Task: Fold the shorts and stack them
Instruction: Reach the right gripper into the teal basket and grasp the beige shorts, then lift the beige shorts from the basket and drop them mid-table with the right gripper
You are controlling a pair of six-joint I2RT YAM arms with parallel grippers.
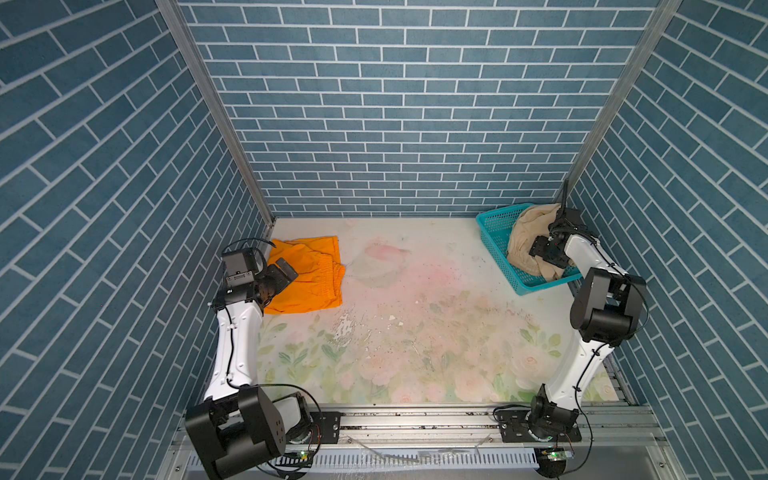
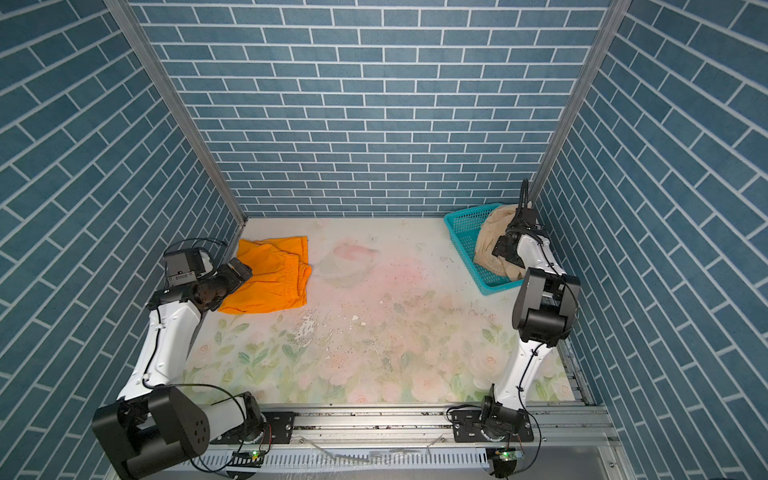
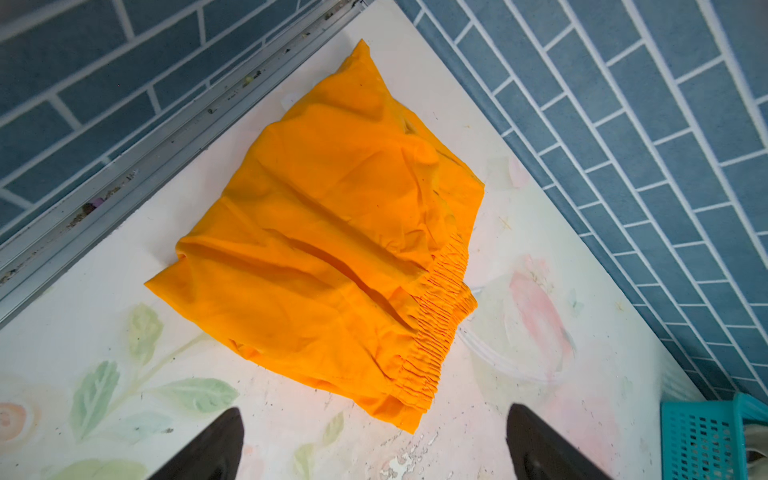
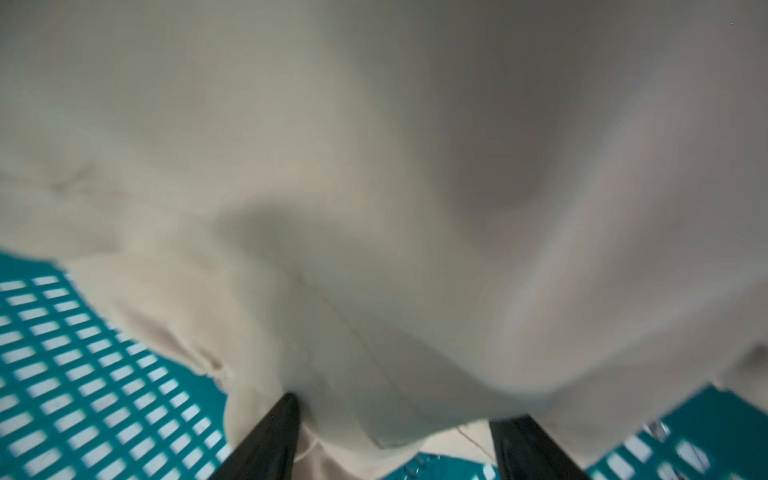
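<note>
We judged the step in hand to be fetching the second pair. The beige shorts (image 1: 525, 241) lay heaped in the basket (image 1: 494, 224), spilling over its rim on the side by the wall. The right tool (image 4: 401, 407) was down inside the basket, jaws apart with beige cloth between them. The wrist view was blurred, but we could tell that they only straddled the cloth and had not yet pinched it.

The orange shorts (image 1: 307, 278) lay well apart from the basket, across the worktop (image 1: 415, 332), and looked roughly folded, waistband on the edge facing the basket. The left tool (image 3: 376, 415) hung just above them, jaws wide and holding nothing.

The next move, as we read it, called for a firm pinch on the beige cloth, a lift high enough to clear the basket rim, and a carry to the bare middle of the worktop for spreading and folding.

Room was tight at the basket, which stood in a corner with walls close on two sides. From the basket toward the orange pair the worktop was bare, so that seemed the free way out.
</note>
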